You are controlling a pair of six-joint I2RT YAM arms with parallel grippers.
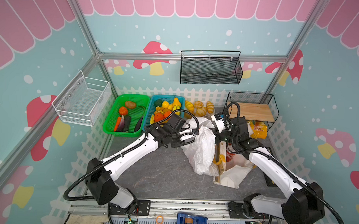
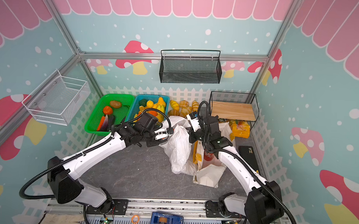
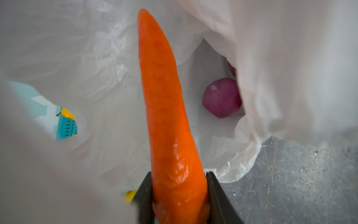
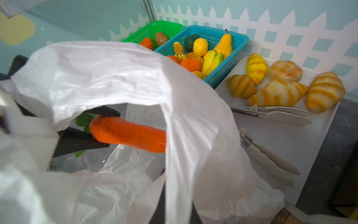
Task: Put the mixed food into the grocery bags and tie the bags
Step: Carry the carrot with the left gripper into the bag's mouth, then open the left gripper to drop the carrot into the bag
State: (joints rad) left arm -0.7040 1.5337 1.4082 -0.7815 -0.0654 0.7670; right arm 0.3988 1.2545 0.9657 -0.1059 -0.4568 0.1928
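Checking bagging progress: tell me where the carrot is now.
In the left wrist view, the carrot is pinched between the fingers of the left gripper, its tip inside the mouth of the white plastic bag, near a purple onion.

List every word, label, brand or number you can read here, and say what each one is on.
Nothing reads clearly enough to quote.
Red soda can: white script, too blurred to read.
Yellow packet: red print, too blurred to read.
Black case: small pale mark, too small to read.
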